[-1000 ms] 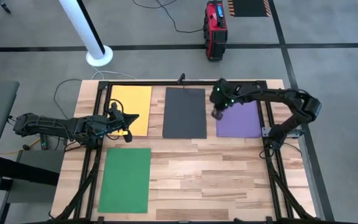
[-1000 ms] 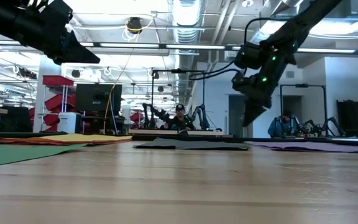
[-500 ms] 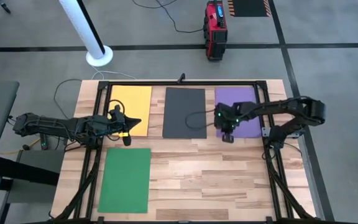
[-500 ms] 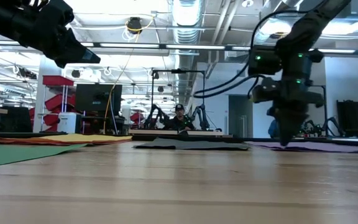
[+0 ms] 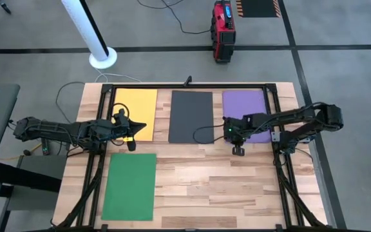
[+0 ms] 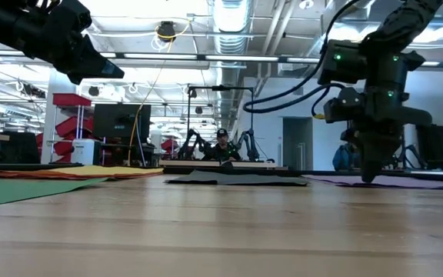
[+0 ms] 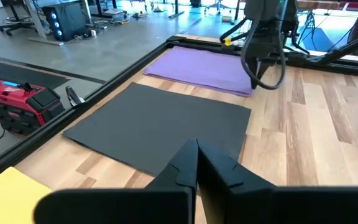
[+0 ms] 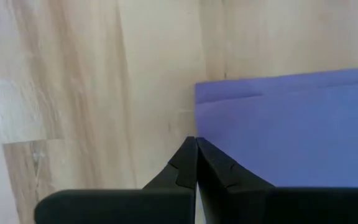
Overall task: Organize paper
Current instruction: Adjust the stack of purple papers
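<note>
The green sheet (image 5: 129, 185) lies nearest, apart from the rest. Beyond it the left gripper (image 5: 133, 124), fingers pressed together and empty, hangs over the inner edge of the yellow sheet (image 5: 134, 111). The right gripper (image 5: 237, 150), fingers also closed on nothing, points down at the near corner of the purple sheet (image 5: 247, 109); the grey sheet (image 5: 190, 116) lies between. To lift purple cleanly, it should likely part its fingers, drop low, and catch only that corner edge.

Matt paper sheets (image 5: 190, 116); pale, smooth wooden tabletop (image 5: 224, 180); dark matt fingers (image 8: 191, 165).
</note>
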{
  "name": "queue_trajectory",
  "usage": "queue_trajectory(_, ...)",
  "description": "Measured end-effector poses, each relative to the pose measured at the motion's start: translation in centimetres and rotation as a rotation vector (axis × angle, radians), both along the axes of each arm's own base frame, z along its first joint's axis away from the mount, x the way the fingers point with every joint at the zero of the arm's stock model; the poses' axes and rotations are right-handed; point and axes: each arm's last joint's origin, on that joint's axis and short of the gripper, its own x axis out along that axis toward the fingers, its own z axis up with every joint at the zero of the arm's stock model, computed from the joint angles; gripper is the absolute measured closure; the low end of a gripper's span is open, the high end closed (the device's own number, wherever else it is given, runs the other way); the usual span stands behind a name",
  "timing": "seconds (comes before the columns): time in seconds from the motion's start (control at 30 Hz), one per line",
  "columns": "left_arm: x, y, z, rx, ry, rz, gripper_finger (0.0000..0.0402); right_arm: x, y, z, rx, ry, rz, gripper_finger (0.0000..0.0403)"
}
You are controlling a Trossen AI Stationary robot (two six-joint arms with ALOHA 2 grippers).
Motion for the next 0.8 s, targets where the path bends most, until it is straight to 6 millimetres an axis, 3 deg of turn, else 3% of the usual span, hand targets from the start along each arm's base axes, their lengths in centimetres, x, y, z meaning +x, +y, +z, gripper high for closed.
queue_trajectory(0.23,0.0,0.0,0.0,-0.002,-0.001,0.001,0.0401,-0.4,0.9,-0.8,0.011,0.023,-0.007,0.0403)
queue_trajectory(0.8,0.1,0.0,-0.2,-0.009,0.009,0.003,0.0401,-0.9,-0.5,-1.4,-0.010,0.000,-0.053,0.0403)
